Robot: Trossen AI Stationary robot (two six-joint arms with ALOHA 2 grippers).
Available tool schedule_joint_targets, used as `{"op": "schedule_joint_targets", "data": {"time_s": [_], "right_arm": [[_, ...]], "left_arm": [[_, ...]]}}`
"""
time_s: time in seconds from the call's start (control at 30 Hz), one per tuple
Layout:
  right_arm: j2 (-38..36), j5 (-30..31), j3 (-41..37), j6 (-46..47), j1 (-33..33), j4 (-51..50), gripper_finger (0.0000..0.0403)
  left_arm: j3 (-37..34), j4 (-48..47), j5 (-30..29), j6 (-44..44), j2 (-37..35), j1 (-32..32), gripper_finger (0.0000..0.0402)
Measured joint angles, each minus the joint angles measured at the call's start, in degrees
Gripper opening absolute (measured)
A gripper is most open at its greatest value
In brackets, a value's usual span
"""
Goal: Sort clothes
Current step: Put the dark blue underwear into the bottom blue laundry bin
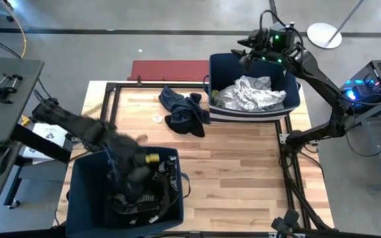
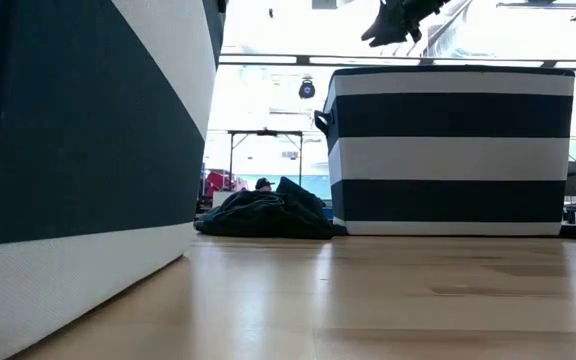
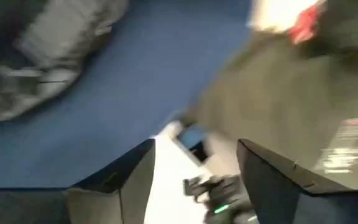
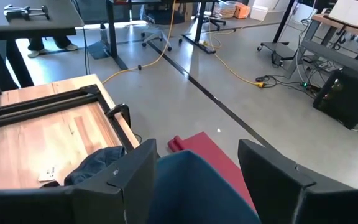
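Note:
Dark clothes [image 1: 144, 195] lie in the bottom of the dark blue bin [image 1: 78, 198] at the table's near left. My left gripper [image 1: 132, 165] hangs blurred over that bin; in its wrist view my left gripper [image 3: 194, 180] is open, above the bin's blue inside [image 3: 135, 81]. Light patterned clothes [image 1: 250, 92] lie in the striped bin [image 1: 293, 73] at the far right. My right gripper [image 1: 247, 49] stands open above that bin's far left corner and holds nothing [image 4: 194, 186]. A heap of dark blue and black clothes [image 1: 185, 111] lies on the table between the bins.
A flat red board [image 1: 167, 69] lies on the floor beyond the table's far edge. A black frame [image 1: 111, 92] runs along the table's edges. Bare wood [image 1: 237, 172] lies across the near right of the table. The striped bin [image 2: 448, 150] stands tall in the low view.

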Motion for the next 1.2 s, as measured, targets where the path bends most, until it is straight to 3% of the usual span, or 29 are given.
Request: {"op": "schedule_joint_targets", "data": {"time_s": [0.1,0.17,0.47,0.6,0.73,0.87,1.03,1.2], "right_arm": [[0.0,0.0,0.0,0.3,0.0,0.0,0.0216],[-0.1,0.0,0.0,1.4,0.0,-0.3,0.0216],[-6.7,-1.7,0.0,2.3,0.0,-5.9,0.0216],[-11.1,-1.7,0.0,5.5,0.0,-8.0,0.0216],[-15.2,-1.7,0.0,10.1,0.0,-10.2,0.0216],[-19.0,-1.6,0.0,14.3,0.0,-13.0,0.0216],[-22.9,-0.1,0.0,17.7,0.1,-16.3,0.0216],[-25.0,3.8,0.0,19.8,0.0,-17.0,0.0216]], "left_arm": [[4.9,-0.3,-3.1,-2.9,-1.5,3.9,0.0192],[7.5,0.0,-5.9,1.5,-1.7,7.3,0.0179],[10.2,1.7,-22.3,42.8,2.1,30.2,0.0137],[10.2,1.6,-23.1,55.9,8.9,42.2,0.0122],[10.2,1.0,-21.5,66.9,17.0,50.2,0.0104],[10.1,-2.7,-19.3,74.3,25.1,53.7,0.0082],[10.1,-5.4,-21.1,83.4,32.7,54.2,0.0061],[10.1,-4.7,-23.0,86.0,36.7,54.3,0.0053]]}}
